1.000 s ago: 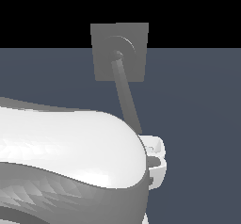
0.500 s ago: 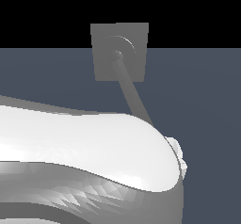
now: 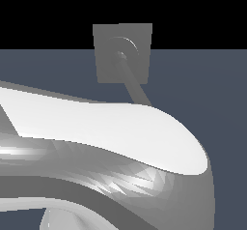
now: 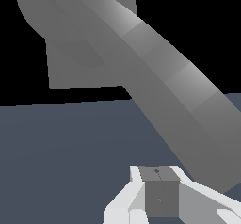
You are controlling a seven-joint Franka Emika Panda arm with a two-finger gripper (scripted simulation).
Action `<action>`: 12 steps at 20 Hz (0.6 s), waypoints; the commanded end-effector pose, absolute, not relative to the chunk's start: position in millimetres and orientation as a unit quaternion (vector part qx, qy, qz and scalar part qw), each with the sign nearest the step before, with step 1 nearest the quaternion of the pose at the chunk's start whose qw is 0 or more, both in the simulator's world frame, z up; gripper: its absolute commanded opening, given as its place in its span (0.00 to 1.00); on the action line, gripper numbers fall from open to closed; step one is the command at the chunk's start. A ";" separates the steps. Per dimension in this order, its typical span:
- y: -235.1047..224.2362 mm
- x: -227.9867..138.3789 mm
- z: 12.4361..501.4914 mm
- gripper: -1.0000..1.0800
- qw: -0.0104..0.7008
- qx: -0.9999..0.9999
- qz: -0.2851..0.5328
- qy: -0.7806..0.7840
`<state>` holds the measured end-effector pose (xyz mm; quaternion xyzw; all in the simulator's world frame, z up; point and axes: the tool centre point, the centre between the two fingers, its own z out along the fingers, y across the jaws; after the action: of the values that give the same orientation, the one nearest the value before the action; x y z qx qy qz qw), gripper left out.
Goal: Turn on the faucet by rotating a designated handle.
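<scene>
Your handle (image 4: 155, 72) ran from the faucet (image 3: 122, 53) to just beside your jaws; their opening couldn't be told.

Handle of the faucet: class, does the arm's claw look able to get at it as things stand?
Probably yes: in the wrist view the handle sweeps close past the claw, nothing visible between them. Actual contact cannot be told.

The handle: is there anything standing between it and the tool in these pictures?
Nothing visible does. In the wrist view the handle sweeps down from the faucet to just beside the tool, with only bare floor around. In the exterior view the robot arm hides the tool itself.
</scene>
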<state>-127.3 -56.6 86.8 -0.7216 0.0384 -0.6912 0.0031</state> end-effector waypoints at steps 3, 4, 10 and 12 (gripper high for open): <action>-79.4 -125.6 112.1 0.00 -0.006 -0.710 -0.703 0.040; -82.3 -125.6 114.6 0.00 -0.007 -0.710 -0.703 0.040; -99.3 -125.8 129.1 0.00 -0.007 -0.709 -0.704 0.040; -104.9 -125.9 134.0 0.00 -0.007 -0.709 -0.704 0.040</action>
<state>-129.9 -97.4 118.1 -0.7196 0.0412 -0.6931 -0.0044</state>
